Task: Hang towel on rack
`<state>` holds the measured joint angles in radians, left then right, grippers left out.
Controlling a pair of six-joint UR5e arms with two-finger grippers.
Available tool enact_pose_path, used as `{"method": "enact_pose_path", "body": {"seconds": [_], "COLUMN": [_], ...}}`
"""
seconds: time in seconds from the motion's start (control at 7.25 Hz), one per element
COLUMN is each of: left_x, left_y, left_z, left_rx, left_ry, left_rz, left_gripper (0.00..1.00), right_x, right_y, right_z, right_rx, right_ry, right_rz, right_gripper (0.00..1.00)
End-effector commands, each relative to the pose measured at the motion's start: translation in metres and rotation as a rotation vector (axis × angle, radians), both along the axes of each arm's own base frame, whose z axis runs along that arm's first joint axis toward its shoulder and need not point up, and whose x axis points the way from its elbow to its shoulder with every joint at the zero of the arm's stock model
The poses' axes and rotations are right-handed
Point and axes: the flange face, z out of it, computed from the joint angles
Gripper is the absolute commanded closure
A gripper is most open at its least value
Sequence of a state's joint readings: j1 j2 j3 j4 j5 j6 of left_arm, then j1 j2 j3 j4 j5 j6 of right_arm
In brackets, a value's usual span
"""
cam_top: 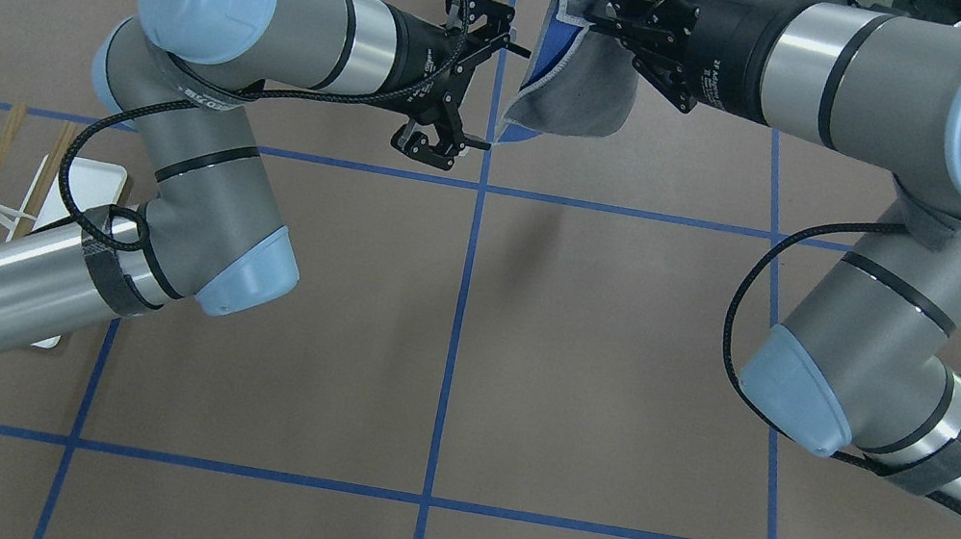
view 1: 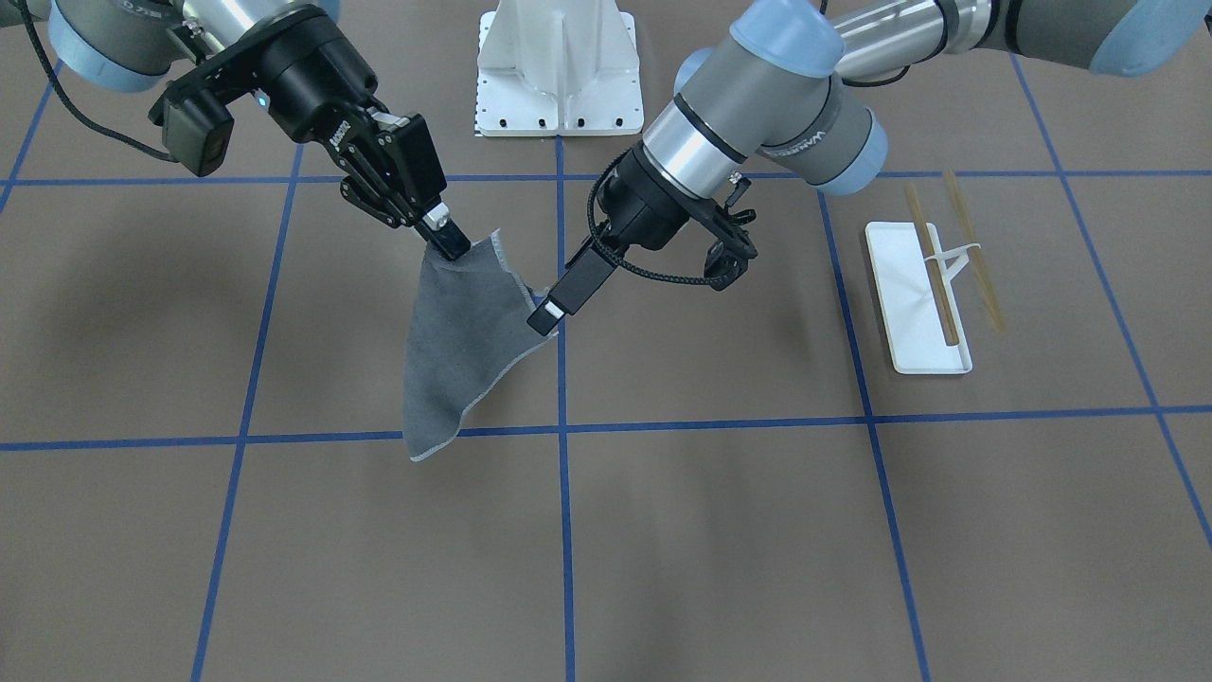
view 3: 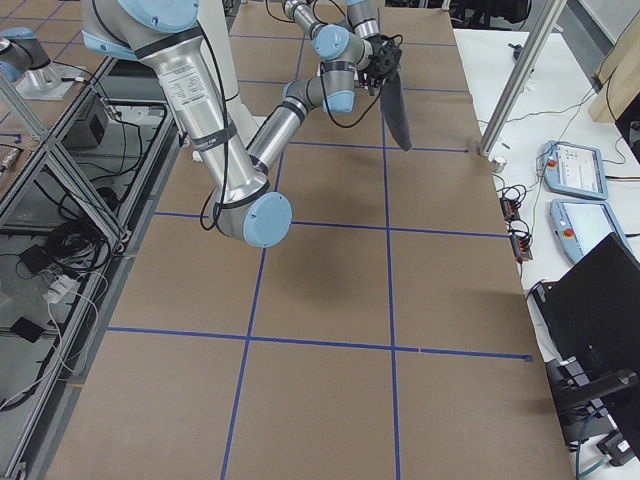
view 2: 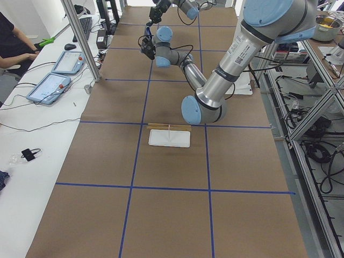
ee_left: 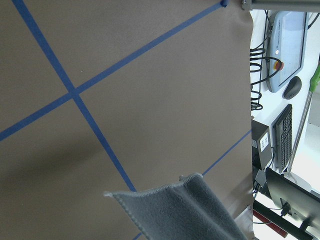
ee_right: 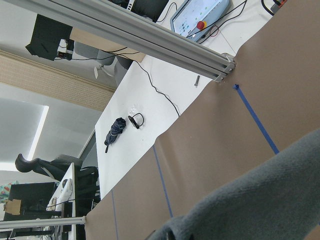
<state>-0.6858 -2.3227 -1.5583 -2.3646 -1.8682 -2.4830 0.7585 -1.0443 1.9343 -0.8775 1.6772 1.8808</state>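
The dark grey towel (view 1: 454,350) hangs in the air over the table from one top corner, where my right gripper (view 1: 445,242) is shut on it. Its blue reverse side (cam_top: 562,25) shows in the overhead view. My left gripper (view 1: 632,298) stands open beside the towel, one fingertip (view 1: 543,319) at the hanging side corner. The left wrist view shows only that grey corner (ee_left: 182,210), with no fingers in sight. Far off on my left side stands the rack (view 1: 918,313), a white base with two tan rods (view 1: 973,254), bare.
The large white bolted pedestal (view 1: 559,76) sits at the robot's edge of the table between the arms. My left arm's forearm covers part of the rack's base (cam_top: 90,180) in the overhead view. An operator's bench with tablets (view 2: 51,86) runs along the far side.
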Motion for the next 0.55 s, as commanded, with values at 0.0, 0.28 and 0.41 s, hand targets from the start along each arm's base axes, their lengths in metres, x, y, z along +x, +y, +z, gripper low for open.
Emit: {"method": "enact_pose_path", "body": {"seconds": [0.0, 0.28, 0.41], "left_x": [0.0068, 0.012, 0.0113], "left_y": [0.0066, 0.0105, 0.0111], "left_z": [-0.0039, -0.0099, -0.0108], "left_rx": [-0.035, -0.038, -0.025], "left_ry": [0.02, 0.027, 0.026], "left_rz": [0.013, 0.022, 0.022], "left_gripper": [0.03, 0.1, 0.38], "right_x": [-0.0007, 0.0, -0.0003], "right_y": [0.0006, 0.0008, 0.0008], "right_z": [-0.0012, -0.0026, -0.0001], "right_rx": [0.002, 0.004, 0.003], "right_ry": [-0.002, -0.004, 0.001], "right_rz": [0.015, 0.018, 0.017], "right_gripper": [1.0, 1.0, 1.0]}}
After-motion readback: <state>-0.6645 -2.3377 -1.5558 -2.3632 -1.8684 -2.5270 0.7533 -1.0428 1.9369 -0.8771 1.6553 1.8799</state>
